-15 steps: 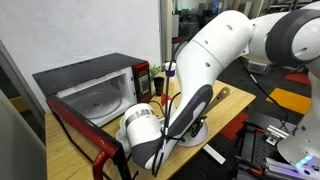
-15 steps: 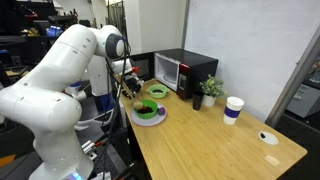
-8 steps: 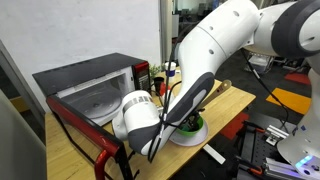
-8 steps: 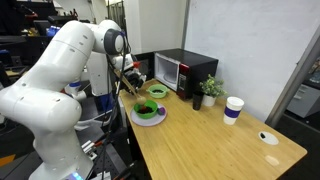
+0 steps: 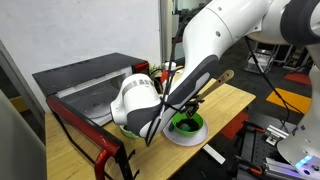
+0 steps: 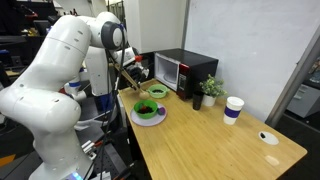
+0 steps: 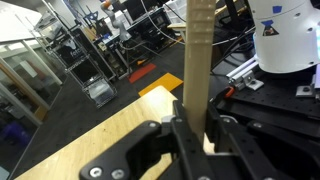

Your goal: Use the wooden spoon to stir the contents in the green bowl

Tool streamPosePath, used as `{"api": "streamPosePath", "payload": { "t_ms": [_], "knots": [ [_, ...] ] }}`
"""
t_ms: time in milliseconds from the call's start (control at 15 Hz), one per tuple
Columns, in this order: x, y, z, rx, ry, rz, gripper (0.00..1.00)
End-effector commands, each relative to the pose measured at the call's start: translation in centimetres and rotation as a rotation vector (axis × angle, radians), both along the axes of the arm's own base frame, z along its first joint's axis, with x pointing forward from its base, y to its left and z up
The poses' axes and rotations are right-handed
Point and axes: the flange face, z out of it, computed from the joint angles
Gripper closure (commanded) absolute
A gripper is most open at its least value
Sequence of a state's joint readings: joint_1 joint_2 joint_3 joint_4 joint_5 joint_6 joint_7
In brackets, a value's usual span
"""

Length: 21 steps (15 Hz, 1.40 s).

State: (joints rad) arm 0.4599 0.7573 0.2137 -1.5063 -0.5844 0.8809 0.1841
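The green bowl (image 5: 188,124) (image 6: 147,112) stands on a pale round plate (image 6: 158,119) near the table's edge, with dark contents (image 6: 146,107) showing inside. My gripper (image 7: 196,122) (image 5: 202,91) is shut on the handle of the wooden spoon (image 7: 197,45) (image 5: 224,77) (image 6: 137,82). The spoon slants down toward the bowl from above. Its head is hidden by my arm in one exterior view but visible in the other. In the wrist view only the handle shows, upright between the two black fingers.
A black microwave (image 5: 95,88) (image 6: 186,68) stands at the back with its door open. A paler lime-green bowl (image 6: 157,92) sits just behind the plate. A small potted plant (image 6: 210,90) and a paper cup (image 6: 233,108) stand further along the wooden table (image 6: 210,140).
My arm has risen a little with the spoon, uncovering the green bowl in an exterior view. The grip on the spoon is unchanged.
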Motion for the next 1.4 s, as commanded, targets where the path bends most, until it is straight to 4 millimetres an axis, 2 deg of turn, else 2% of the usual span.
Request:
{"api": "streamPosePath", "payload": {
  "t_ms": [0, 333, 867, 1333],
  "knots": [
    [-1.4, -2.0, 2.1, 0.021, -0.034, 0.024, 0.94],
    [-3.3, -5.4, 3.4, 0.042, -0.102, 0.118, 0.94],
    [-4.8, -14.6, 4.9, 0.141, -0.255, 0.368, 0.94],
    [-6.2, -20.0, 4.5, 0.286, -0.367, 0.573, 0.94]
  ]
}}
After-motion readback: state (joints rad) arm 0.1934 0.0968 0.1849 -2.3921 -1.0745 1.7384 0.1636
